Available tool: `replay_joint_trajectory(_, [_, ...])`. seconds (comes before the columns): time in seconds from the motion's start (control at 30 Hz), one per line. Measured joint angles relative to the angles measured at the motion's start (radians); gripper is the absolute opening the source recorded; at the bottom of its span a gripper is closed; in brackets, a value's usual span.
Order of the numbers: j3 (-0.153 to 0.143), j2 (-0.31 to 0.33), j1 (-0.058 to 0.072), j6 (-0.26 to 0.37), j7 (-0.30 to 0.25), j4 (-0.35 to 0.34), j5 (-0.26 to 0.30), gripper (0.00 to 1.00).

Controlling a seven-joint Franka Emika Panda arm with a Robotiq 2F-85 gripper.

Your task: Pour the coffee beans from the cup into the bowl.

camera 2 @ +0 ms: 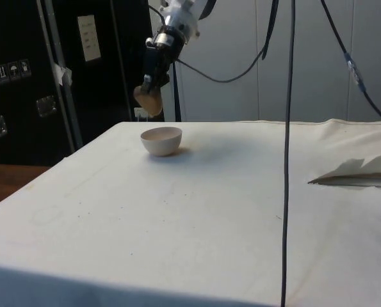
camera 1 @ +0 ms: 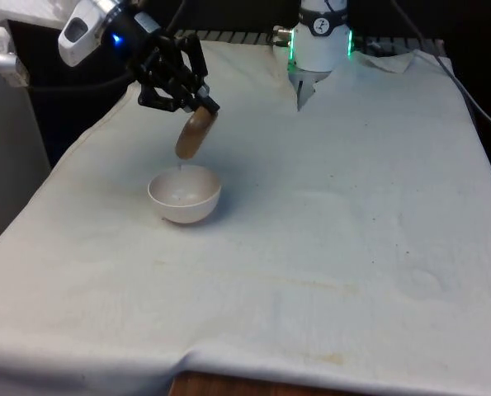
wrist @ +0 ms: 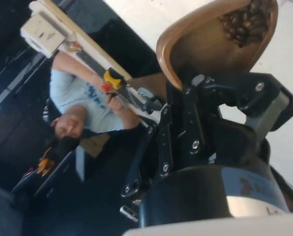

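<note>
In the front view the near half of the frame is bare cloth [camera 1: 328, 272]. The first thing met going back is the white bowl [camera 1: 184, 195], left of centre, standing upright on the cloth. Its inside looks pale; whether any beans have landed there I cannot tell.

Directly above the bowl, toward the upper left, hangs the tan cup [camera 1: 195, 132], tipped steeply with its mouth pointing down at the bowl. The cup's lower lip is close over the bowl's far rim but not touching it. The side view agrees: the cup [camera 2: 149, 99] sits just above and slightly left of the bowl [camera 2: 161, 140], near the upper left of that frame.

The gripper [camera 1: 197, 106] is clamped on the cup's upper part, fingers closed against its wall. In the wrist view the cup [wrist: 200, 39] is held between the fingers, and beans [wrist: 247, 19] are heaped at the low end near the lip.

This looks like the pouring step, just starting. The next move probably calls for more tilt, keeping the lip over the bowl's middle so beans do not spill onto the cloth.

Farthest back, the wrist view catches a person [wrist: 82, 105] in a light blue shirt.
</note>
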Motion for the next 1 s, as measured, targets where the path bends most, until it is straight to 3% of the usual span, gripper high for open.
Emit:
replay_joint_trajectory(0.43, [-0.048, 0.047, -0.014, -0.111, -0.056, 0.02, 0.106, 0.02])
replay_joint_trajectory(1.0, [-0.101, 0.111, -0.028, -0.237, -0.068, 0.051, 0.217, 0.02])
